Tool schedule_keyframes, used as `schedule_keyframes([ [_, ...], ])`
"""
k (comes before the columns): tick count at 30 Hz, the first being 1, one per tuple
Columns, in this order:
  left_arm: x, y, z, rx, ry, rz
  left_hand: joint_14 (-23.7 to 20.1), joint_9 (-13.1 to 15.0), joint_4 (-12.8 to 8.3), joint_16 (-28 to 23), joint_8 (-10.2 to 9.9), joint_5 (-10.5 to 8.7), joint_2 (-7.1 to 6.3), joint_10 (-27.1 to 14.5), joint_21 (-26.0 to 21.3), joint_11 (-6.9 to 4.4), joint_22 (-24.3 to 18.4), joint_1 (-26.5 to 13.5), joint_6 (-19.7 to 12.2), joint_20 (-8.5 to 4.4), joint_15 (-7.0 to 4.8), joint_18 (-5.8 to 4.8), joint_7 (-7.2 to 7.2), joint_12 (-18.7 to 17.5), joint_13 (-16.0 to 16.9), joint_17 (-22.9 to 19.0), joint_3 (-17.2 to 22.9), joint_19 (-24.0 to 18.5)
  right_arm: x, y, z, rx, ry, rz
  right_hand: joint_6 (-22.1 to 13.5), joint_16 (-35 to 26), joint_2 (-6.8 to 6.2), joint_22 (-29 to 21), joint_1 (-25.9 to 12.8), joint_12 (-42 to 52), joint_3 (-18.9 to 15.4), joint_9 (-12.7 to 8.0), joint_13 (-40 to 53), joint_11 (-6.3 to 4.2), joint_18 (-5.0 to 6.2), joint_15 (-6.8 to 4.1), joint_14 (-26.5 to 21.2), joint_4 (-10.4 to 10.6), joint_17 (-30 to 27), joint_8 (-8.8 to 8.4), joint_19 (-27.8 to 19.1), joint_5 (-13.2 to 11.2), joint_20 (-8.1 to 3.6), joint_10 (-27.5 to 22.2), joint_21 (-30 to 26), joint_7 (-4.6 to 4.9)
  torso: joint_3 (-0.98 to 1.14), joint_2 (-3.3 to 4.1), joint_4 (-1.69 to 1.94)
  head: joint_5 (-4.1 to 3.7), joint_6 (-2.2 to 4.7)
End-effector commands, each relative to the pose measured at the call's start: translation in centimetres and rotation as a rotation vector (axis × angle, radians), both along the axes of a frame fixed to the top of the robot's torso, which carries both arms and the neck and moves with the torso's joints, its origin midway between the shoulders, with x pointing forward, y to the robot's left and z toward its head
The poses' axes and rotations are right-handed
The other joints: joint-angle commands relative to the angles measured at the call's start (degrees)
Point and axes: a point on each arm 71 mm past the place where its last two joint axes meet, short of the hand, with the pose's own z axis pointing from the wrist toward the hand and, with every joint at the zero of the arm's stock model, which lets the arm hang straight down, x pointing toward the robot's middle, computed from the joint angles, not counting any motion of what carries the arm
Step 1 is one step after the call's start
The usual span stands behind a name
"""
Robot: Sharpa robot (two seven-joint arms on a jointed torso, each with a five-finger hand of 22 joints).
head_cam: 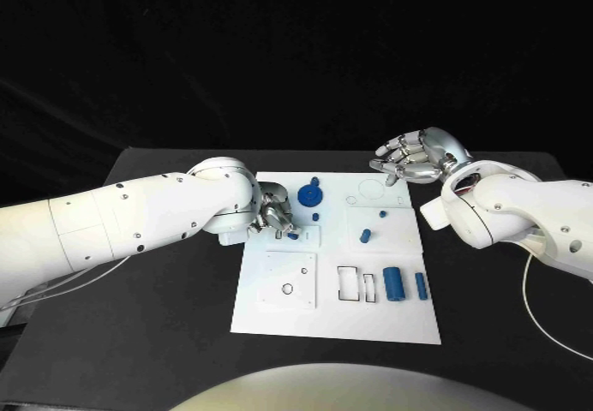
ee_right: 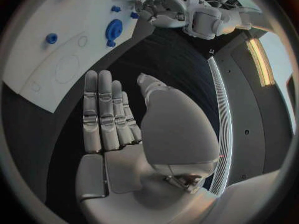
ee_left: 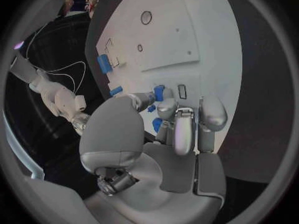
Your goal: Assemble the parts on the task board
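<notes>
The white task board [head_cam: 333,318] lies mid-table. My left hand [head_cam: 274,214] reaches down to its upper left part, thumb and fingers [ee_left: 167,107] closed around a small blue part [ee_left: 159,91], the same part [head_cam: 293,233] sitting just above a raised square plate. A blue round gear-like part [head_cam: 310,195] stands right beside that hand. My right hand [head_cam: 414,158] hovers above the board's far right corner, fingers [ee_right: 102,109] straight and together, thumb apart, holding nothing. A small blue part [head_cam: 366,235] sits mid-board. A blue cylinder [head_cam: 394,284] and a thin blue piece [head_cam: 422,286] lie lower right.
Another tiny blue part [head_cam: 383,214] sits near the board's upper right. Rectangular slots [head_cam: 351,284] and a square plate with a round hole [head_cam: 288,281] mark the board's near half. Black table [head_cam: 148,342] surrounds the board. A white cable [head_cam: 544,300] trails by my right arm.
</notes>
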Motion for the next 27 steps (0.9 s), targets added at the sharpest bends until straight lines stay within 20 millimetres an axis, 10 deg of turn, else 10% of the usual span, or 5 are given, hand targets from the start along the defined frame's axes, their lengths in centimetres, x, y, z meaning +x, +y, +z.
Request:
schedule_keyframes([
  [1,-0.17,-0.11,-0.1,0.017,0.009,-0.017,3.6,0.1,-12.5,0.3,0.1,0.28,0.57,0.3,0.3,-0.03,0.1,0.1,0.3,0.03,-0.4,-1.19,-0.23,0.2,0.1,6.1,13.0,0.5,-0.04,0.1,0.02,0.001,-0.006,0.012,-0.4,-0.2,-0.62,-0.1,0.1,-0.2,0.4,0.1,-0.1,0.32,0.6,0.42,0.0,0.1,0.1,0.42,0.0,0.0,0.26,-0.2,-0.3,0.09,-0.01,0.01,0.02,0.0,-0.12],
  [27,-0.27,-0.87,-0.24,0.024,0.034,-0.04,3.6,0.3,-12.8,0.3,0.2,0.6,0.76,1.2,0.4,-0.21,0.3,-1.6,1.0,-0.08,-0.53,-1.24,-0.46,0.6,0.7,6.1,13.8,0.7,-0.11,0.14,0.04,0.005,-0.005,0.015,-0.6,-0.8,-0.64,-0.6,0.1,-0.1,0.3,0.1,-0.7,0.4,0.6,0.51,-0.1,0.1,0.1,0.62,0.0,0.0,0.35,-0.4,-0.7,0.15,0.01,0.04,0.04,-0.02,-0.21],
])
